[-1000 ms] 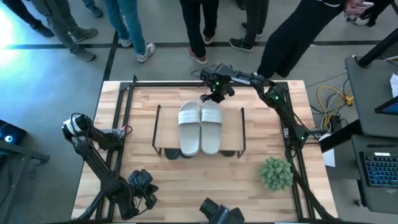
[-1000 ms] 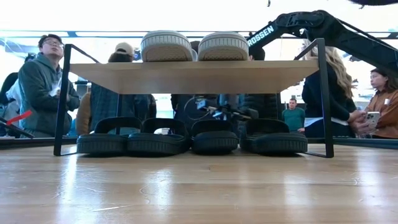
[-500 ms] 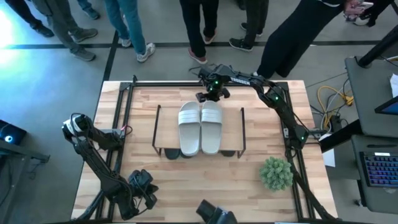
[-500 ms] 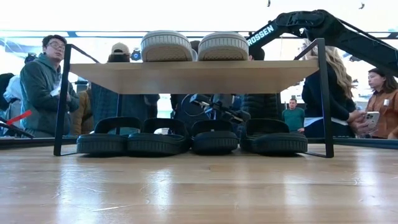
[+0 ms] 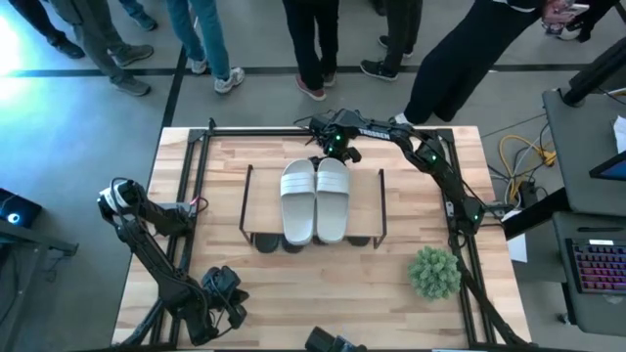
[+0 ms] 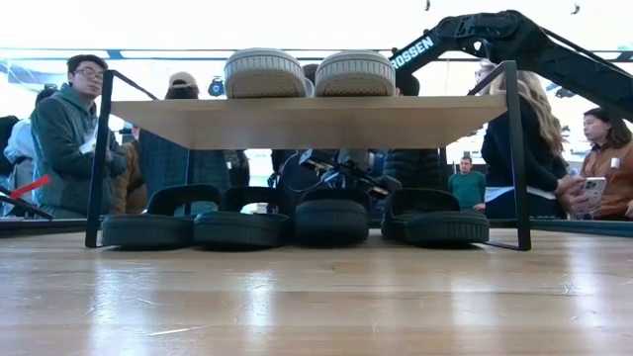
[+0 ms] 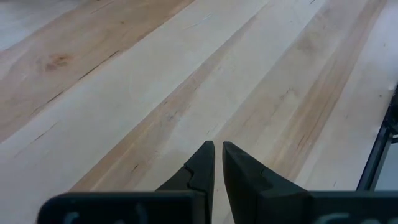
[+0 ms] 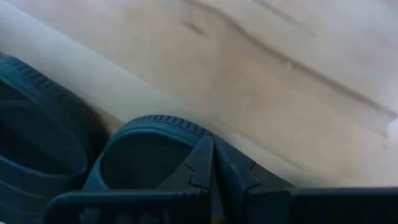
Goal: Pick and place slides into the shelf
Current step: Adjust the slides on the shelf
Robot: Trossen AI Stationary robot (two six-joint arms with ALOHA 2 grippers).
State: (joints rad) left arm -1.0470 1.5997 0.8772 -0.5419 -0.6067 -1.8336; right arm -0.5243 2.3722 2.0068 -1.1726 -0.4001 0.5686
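A: Near, lower left: left gripper [image 7: 217, 163], fingers nearly together, holds nothing.

B: Centre, four black rubber slides [image 6: 331, 216] sit under the light-wood wire-legged shelf [image 6: 315, 120], two ribbed pale slides [image 5: 315, 198] on top.

A: Far side: right gripper [image 8: 212, 163], fingers pinched together at a black heel. Probably light, flexible, grippy; take the rim or strap.

Two pale grey-white slides [image 5: 315, 199] with ribbed soles sit on the light-wood shelf [image 6: 316, 121], whose legs are black wire. Four black slides [image 6: 297, 216] line up beneath. The tabletop [image 5: 225, 264] is blond streaked wood; the plant [image 5: 434, 272] green.
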